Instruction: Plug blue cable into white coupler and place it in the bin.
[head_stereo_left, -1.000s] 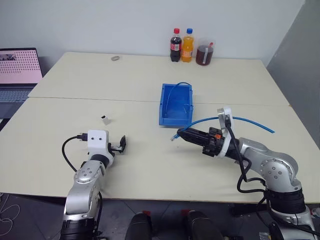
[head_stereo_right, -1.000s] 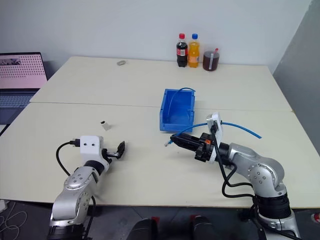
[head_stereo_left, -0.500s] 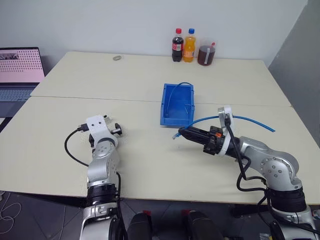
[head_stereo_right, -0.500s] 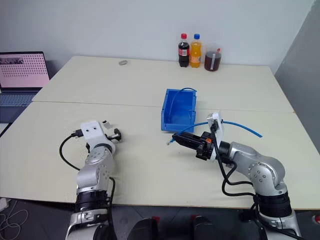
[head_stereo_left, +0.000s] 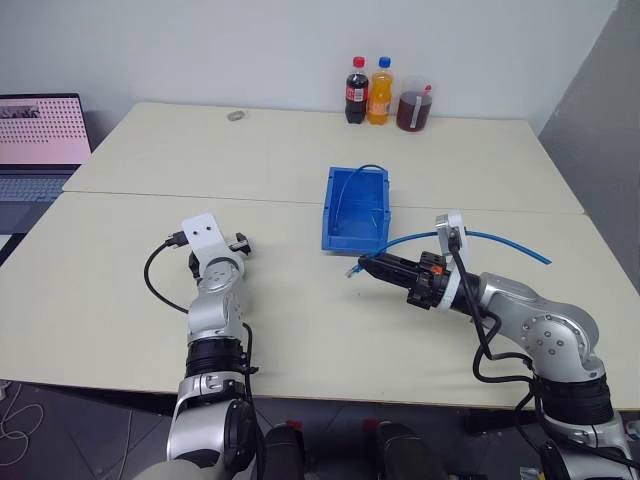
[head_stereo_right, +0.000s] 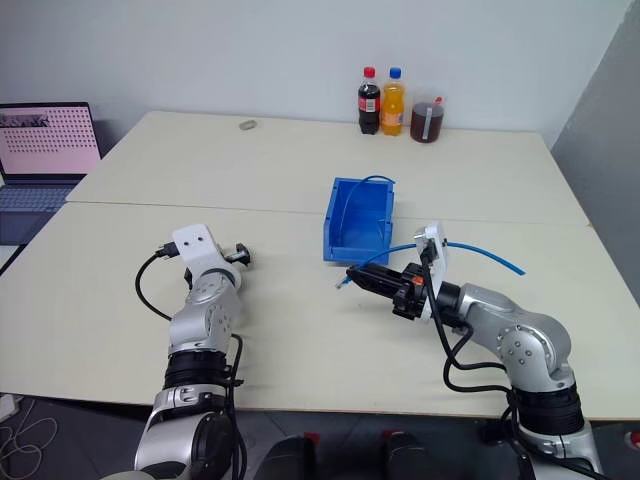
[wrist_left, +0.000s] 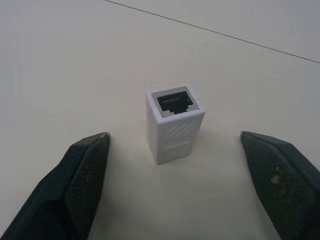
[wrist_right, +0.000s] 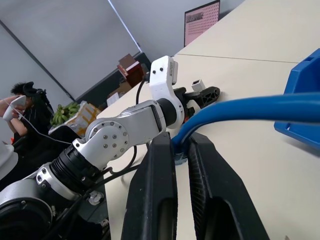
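The left hand is open, with its two black fingers spread wide on either side of the white coupler and touching neither face of it. The white coupler stands upright on the counter, its dark socket opening facing upward and toward the wrist camera; in the head view it sits at the tip of the left hand, on the robot's left side of the counter. The right hand is closed on the blue cable, gripping it just behind the plug end, which projects a short way past the fingertips and hangs above the counter. From that grip the blue cable arcs back over the right wrist and trails off to the robot's right across the counter. A further stretch of blue cable lies inside the bin, looping above its far wall. The bin rests near the counter centre, just beyond the right hand and well apart from the white coupler. At the far edge of the counter stand two drink bottles and a jug of dark liquid, and a small round object lies to their left. An open laptop sits off the counter's far left corner. A person is visible in the background of the right wrist view.
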